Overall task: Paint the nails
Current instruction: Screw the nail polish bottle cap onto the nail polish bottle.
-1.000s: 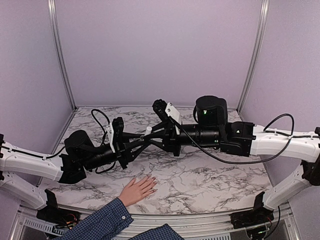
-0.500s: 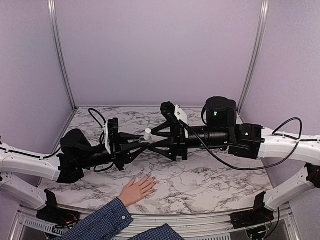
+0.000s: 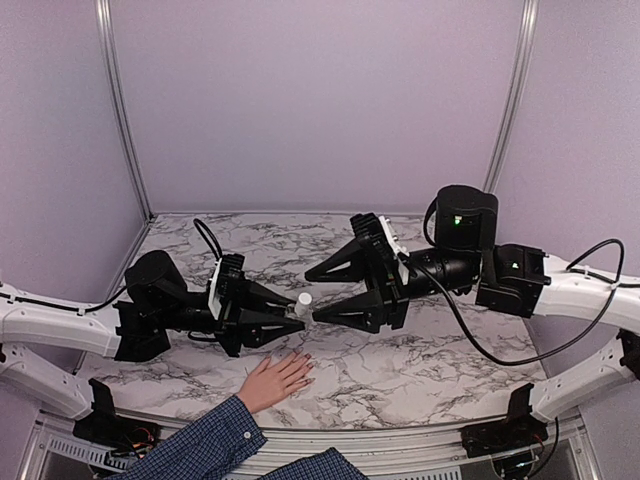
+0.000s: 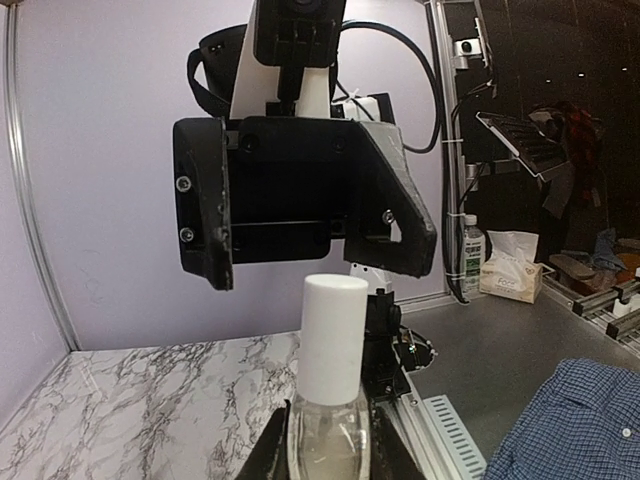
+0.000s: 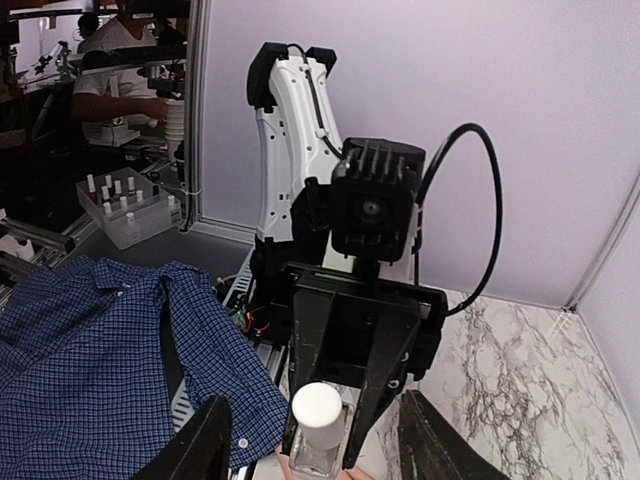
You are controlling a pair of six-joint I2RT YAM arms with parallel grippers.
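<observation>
Top external view: the left gripper (image 3: 288, 316) has its jaws pinching a white-capped bottle (image 3: 303, 298) above the desk (image 3: 420, 360). The right gripper (image 3: 312, 297) has its jaws spread wide around the cap. The nails (image 3: 305, 372) tip a hand (image 3: 277, 378) lying flat near the desk's front edge.

This is looking like a robotics lab. Lavender panels (image 3: 320, 100) and metal posts (image 3: 122, 110) are boxing in a marble-patterned bench (image 3: 420, 350), and white robot arms (image 3: 60, 330) with trailing cables are reaching over it. Beyond the booth, a person (image 5: 115, 45) is working at a cluttered table. A clear rack (image 5: 125, 205) is holding white-capped vials, while a tissue box (image 4: 510, 277) and a plastic bottle (image 4: 470, 255) are sitting on a grey counter (image 4: 500, 350).
</observation>
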